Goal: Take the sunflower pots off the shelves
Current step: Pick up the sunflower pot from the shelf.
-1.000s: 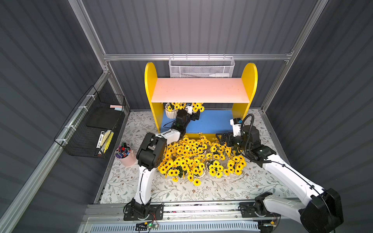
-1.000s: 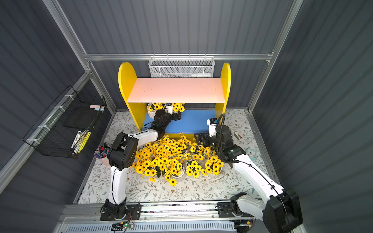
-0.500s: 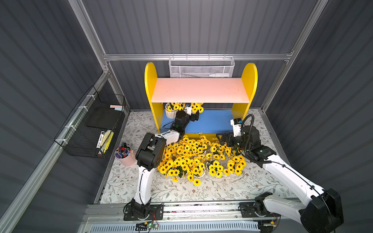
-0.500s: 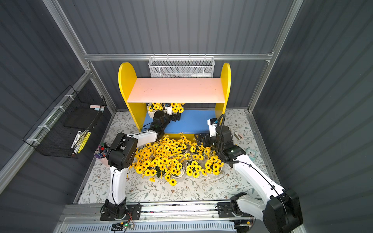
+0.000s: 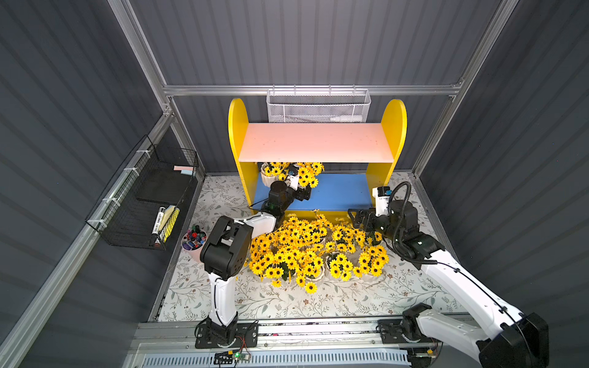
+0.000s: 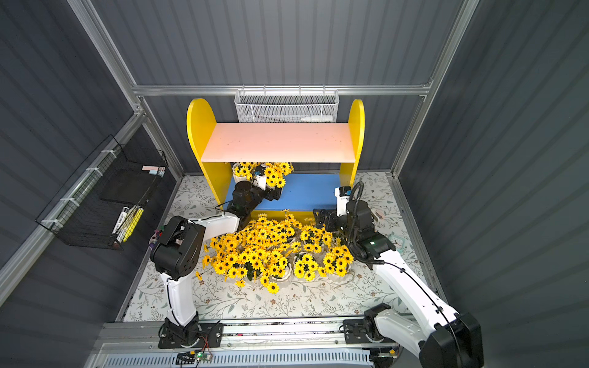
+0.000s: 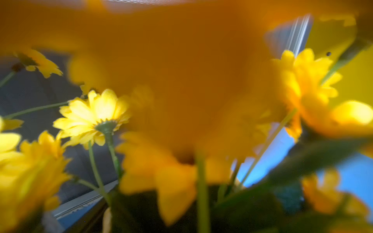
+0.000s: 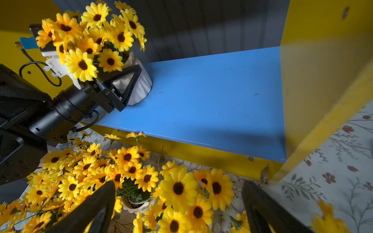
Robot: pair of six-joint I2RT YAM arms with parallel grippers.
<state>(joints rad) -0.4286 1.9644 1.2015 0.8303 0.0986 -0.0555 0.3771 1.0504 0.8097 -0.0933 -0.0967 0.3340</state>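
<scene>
Wire basket (image 5: 140, 204): It hung on the left wall with pens and paper in it.
Cup of pens (image 5: 193, 242): It stood on the flowery mat (image 5: 287, 302), just beside the left arm (image 5: 226, 251).
Corner pot (image 5: 267, 172): It sat far back on the blue board (image 8: 212, 96), close to the left yellow side of the shelves.
Left gripper (image 8: 131, 76): It was stretched in over the blue board and gripped the tipped pot. One black finger lay flat on the pot's white side (the other finger was hidden behind it).
Tipped pot (image 8: 142, 84): It was on the blue board near the left end. It leaned over, and only one edge of its bottom touched the board. Its flowers hung over the gripper.
Left wrist view: It showed mostly yellow flowers, very close.
Shelves (image 5: 237, 127): They stood at the back, with the pink board (image 5: 315, 143) on top and the blue board below.
Mesh basket (image 5: 318, 108): It was white and hung on the back wall behind the shelves.
Floor pots (image 5: 312, 248): They stood in a big, tight bunch on the mat, just in front of the shelves. They were too crowded to count.
Right gripper (image 8: 179, 201): It hung over the right end of the bunch, near the front of the blue board. Its fingers were far apart and gripped nothing.
</scene>
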